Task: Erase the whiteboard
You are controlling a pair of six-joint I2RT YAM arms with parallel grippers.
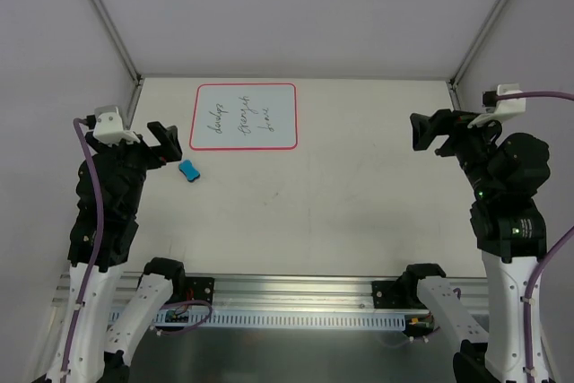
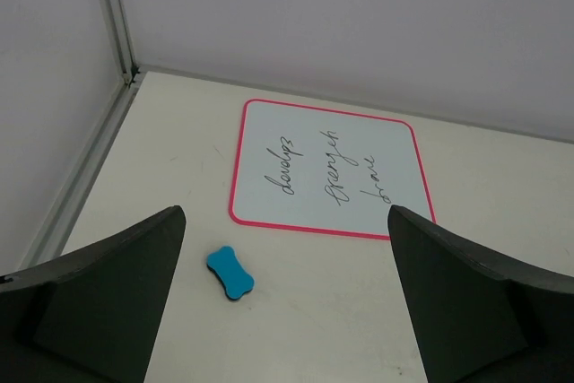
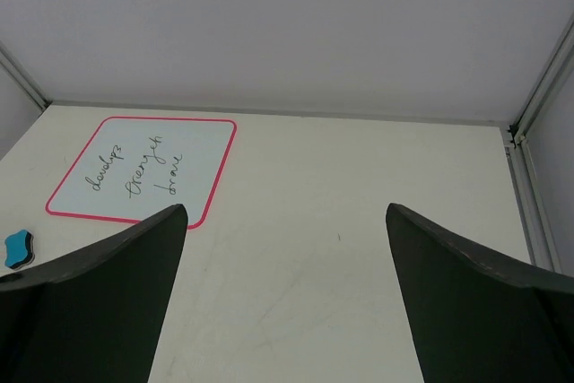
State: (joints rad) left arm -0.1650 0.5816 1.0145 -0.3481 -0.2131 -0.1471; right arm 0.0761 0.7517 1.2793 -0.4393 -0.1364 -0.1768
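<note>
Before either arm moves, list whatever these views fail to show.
1. Handwriting on the whiteboard: too small to read with certainty in any view.
2. The blue eraser's underside: hidden against the table in all views.

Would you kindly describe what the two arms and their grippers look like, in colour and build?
Both arms are black in their upper links and white below; the left arm and right arm each carry a white wrist camera housing and a purple cable. The left gripper and right gripper have broad, flat black fingers.
</note>
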